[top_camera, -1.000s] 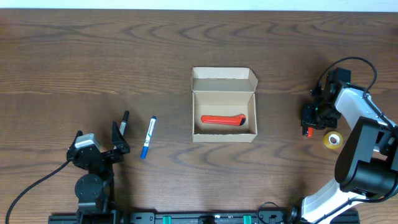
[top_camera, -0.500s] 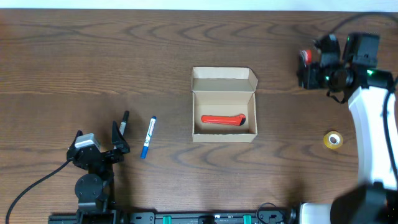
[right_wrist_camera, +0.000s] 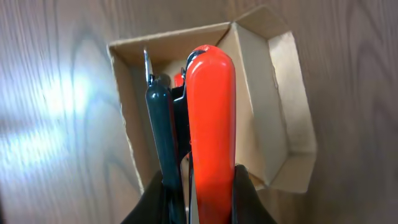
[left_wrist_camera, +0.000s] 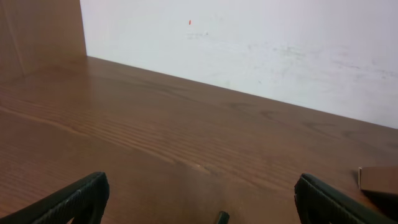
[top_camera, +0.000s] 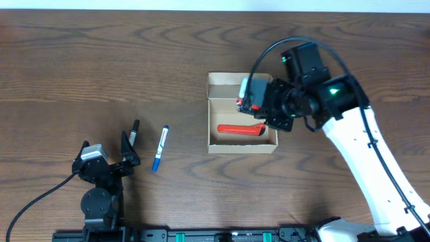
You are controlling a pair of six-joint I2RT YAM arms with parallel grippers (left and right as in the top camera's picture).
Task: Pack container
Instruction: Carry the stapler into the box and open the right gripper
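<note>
The box [top_camera: 210, 128] sits in the middle of the table [top_camera: 80, 67], its lid [top_camera: 239, 79] folded back on the far side, so the mouth faces straight up. One red piece [top_camera: 239, 129] already lies along the near wall inside. We judge the box to be light and thin-walled: plain cardboard that would slide on the smooth wood at a nudge and buckle if squeezed hard across its open top. To steady or move it, we would hold it low, near a corner where two walls brace each other, or pinch one long wall from above with gentle force. The lid looks like the weakest part, floppy at its crease, so we would push it closed with a flat sweep, not grab it by its small side tabs. The right gripper [top_camera: 254, 99] hangs over the far half of the box, pressed together on a red-handled tool [right_wrist_camera: 210, 112]. In the wrist view the tool points down into the opening beside a dark grey part with a thin metal edge. Because the box is loose on the table, we think the tool should go in without scraping a wall, or the whole box may shift. The left gripper [left_wrist_camera: 200, 186] rests well apart at the near left edge with its fingers [left_wrist_camera: 81, 200] spread wide and nothing between them. A black pen [top_camera: 134, 132] and a blue marker [top_camera: 160, 148] lie just beside it.
</note>
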